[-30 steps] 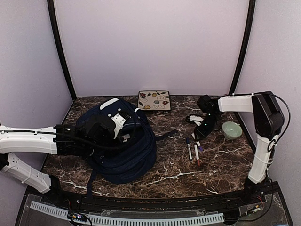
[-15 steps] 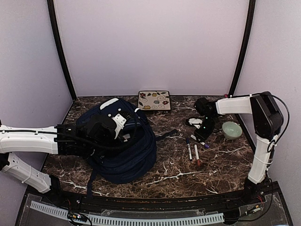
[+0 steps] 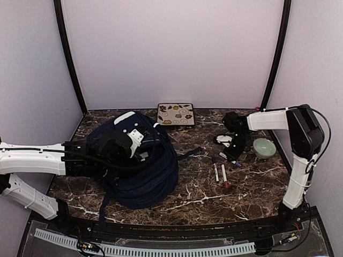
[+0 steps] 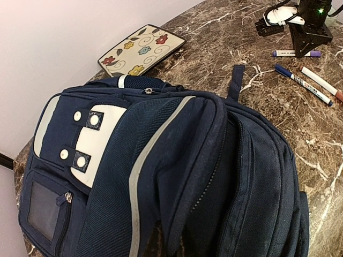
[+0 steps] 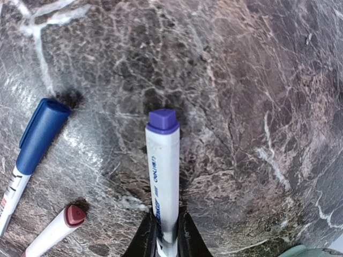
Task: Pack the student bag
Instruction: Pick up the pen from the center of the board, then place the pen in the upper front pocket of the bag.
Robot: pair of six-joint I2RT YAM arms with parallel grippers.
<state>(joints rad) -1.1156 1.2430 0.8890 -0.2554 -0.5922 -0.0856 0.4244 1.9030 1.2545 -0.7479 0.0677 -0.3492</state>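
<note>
The student bag (image 3: 153, 176), navy blue with white patches and a pale stripe, lies slumped at the left of the table; it fills the left wrist view (image 4: 161, 150). My left gripper (image 3: 142, 155) is on top of it, its fingertips (image 4: 161, 247) pinched on the flap beside the open zip. My right gripper (image 3: 235, 152) stands over the markers at the right and is shut (image 5: 165, 241) on the white barrel of a purple-capped marker (image 5: 163, 171). A blue marker (image 3: 215, 168) and a red marker (image 3: 224, 175) lie just in front of it on the table.
A floral-patterned flat case (image 3: 175, 114) lies at the back centre. A pale green bowl (image 3: 263, 148) sits at the right, close to my right arm. The small black-and-white piece behind the markers is part of my right gripper. The table is dark marble (image 3: 257, 193).
My right gripper has shifted slightly down and to the right over the purple marker, and the marker has moved a little with it. The left arm and bag have not moved.
</note>
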